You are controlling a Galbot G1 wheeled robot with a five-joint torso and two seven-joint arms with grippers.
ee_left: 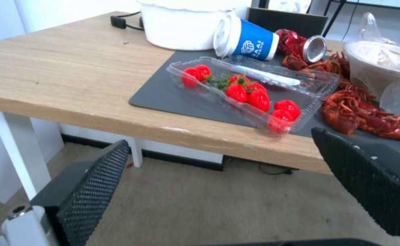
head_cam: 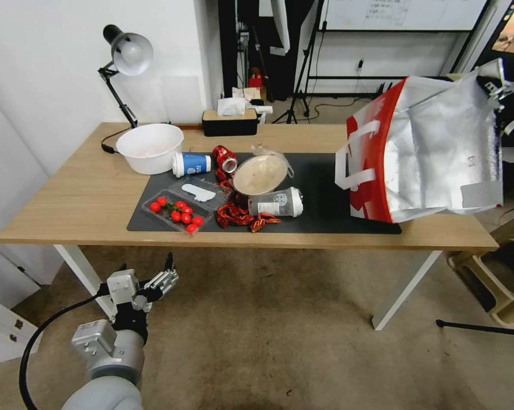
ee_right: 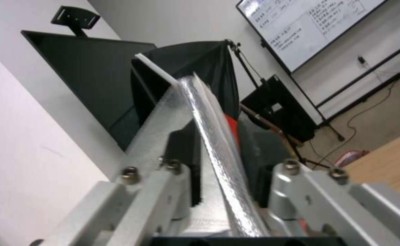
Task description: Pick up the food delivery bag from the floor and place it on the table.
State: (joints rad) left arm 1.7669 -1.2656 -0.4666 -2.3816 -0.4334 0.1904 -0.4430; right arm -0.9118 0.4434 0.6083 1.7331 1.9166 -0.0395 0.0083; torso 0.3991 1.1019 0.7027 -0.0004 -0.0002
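The food delivery bag [head_cam: 433, 154], white with a red side panel, silver foil and white handles, hangs tilted over the right end of the light-wood table [head_cam: 69, 199]. Its lower corner is at the dark grey mat [head_cam: 325, 182]; whether it touches I cannot tell. My right gripper [head_cam: 498, 85] is shut on the bag's top edge. In the right wrist view, the right gripper [ee_right: 218, 147] pinches the bag's foil rim [ee_right: 209, 112]. My left gripper [head_cam: 165, 279] hangs open below the table's front left edge, above the grey-brown floor [head_cam: 268, 341]. The left gripper [ee_left: 232, 184] holds nothing in the left wrist view.
On the mat lie a clear tray of red tomatoes [head_cam: 177, 212], a blue cup [head_cam: 192, 164], a red can [head_cam: 225, 158], a covered bowl [head_cam: 262, 173], a plastic cup [head_cam: 276, 202] and red crayfish [head_cam: 237, 216]. A white bowl [head_cam: 149, 147], lamp [head_cam: 126, 54] and tissue box [head_cam: 229, 121] stand behind.
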